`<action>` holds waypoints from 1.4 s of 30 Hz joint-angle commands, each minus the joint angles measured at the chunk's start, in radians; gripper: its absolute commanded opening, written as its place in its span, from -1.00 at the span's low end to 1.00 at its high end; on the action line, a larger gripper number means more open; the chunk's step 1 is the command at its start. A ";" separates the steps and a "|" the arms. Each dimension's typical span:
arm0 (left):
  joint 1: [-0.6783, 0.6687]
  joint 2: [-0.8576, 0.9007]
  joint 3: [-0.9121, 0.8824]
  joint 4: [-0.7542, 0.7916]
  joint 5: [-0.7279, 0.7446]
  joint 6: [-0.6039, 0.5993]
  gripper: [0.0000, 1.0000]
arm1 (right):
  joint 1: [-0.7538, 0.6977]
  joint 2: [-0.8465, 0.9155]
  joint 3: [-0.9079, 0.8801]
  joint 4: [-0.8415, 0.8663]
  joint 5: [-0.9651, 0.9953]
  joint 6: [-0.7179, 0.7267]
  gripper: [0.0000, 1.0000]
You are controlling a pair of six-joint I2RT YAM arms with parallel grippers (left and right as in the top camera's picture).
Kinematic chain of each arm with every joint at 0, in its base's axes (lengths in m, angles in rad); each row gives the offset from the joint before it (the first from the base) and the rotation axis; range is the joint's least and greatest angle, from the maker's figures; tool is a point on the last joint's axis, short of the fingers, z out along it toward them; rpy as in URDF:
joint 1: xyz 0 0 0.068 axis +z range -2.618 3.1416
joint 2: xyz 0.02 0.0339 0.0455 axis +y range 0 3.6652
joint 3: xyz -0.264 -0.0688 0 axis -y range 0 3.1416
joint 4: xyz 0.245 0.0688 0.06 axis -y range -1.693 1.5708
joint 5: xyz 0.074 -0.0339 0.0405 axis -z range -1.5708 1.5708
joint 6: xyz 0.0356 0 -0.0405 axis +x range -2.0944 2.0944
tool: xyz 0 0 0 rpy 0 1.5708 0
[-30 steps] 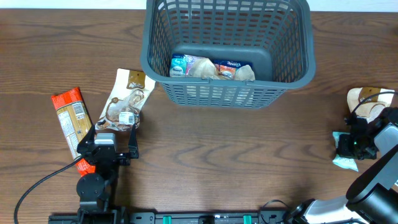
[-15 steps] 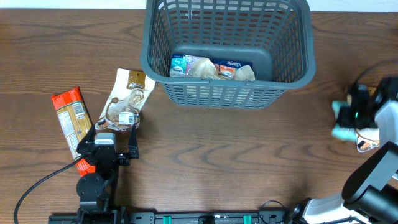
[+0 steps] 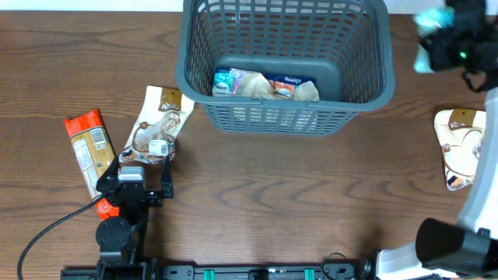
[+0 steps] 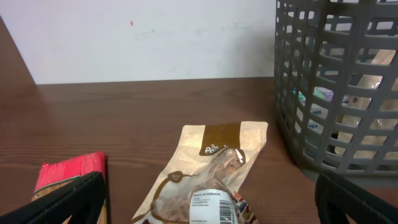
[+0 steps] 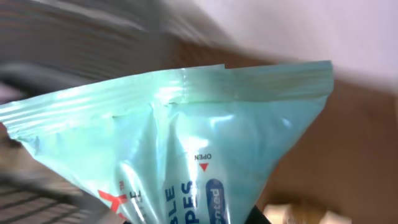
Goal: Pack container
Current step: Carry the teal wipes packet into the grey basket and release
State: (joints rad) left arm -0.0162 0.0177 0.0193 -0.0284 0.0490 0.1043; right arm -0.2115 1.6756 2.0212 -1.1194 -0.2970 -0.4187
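Right claw (image 3: 445, 43) pinches a pale teal packet (image 3: 422, 56) at the far right of the counter (image 3: 272, 210), just outside the right rim of the container (image 3: 272, 117), with its jaws pressed together on the wrapper. From the wrist camera the packet fills about half the view, its crimped seal across the middle of the frame and the word "OPEN" printed above a small red triangle. From overhead, claw and packet are both blurred.

The container, a large dark grey basket with lattice sides, stands at the far centre of the brown wooden counter. Several small snack packets (image 3: 264, 84) lie on its solid base against the near wall.

At the near left, the left claw (image 3: 144, 169) is spread wide and holds nothing. Its fingers sit either side of the near end of a kraft-paper pouch (image 3: 159, 124) with a clear window and a white label. The pouch lies flat just left of the container, not touching it. A red packet (image 3: 87, 144) lies flat further left, near the pouch, with its near end hidden under the left arm. A second kraft-paper pouch (image 3: 459, 148) lies at the right edge of the counter, apart from the container.
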 commanded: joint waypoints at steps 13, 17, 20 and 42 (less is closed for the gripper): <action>-0.002 -0.001 -0.015 -0.038 -0.009 -0.005 0.97 | 0.499 0.082 0.107 -0.142 -0.017 -0.525 -0.99; -0.002 -0.001 -0.015 -0.038 -0.008 -0.005 0.97 | 0.505 0.177 0.107 -0.179 -0.017 -0.530 -0.95; -0.002 -0.001 -0.015 -0.038 -0.009 -0.005 0.97 | 0.502 0.256 0.107 -0.182 -0.017 -0.542 -0.97; -0.002 -0.001 -0.015 -0.038 -0.008 -0.006 0.97 | 0.489 0.461 0.119 -0.190 0.068 -0.490 0.90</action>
State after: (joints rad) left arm -0.0162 0.0177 0.0193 -0.0284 0.0494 0.1043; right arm 0.2855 2.1883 2.1170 -1.3079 -0.2340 -0.9451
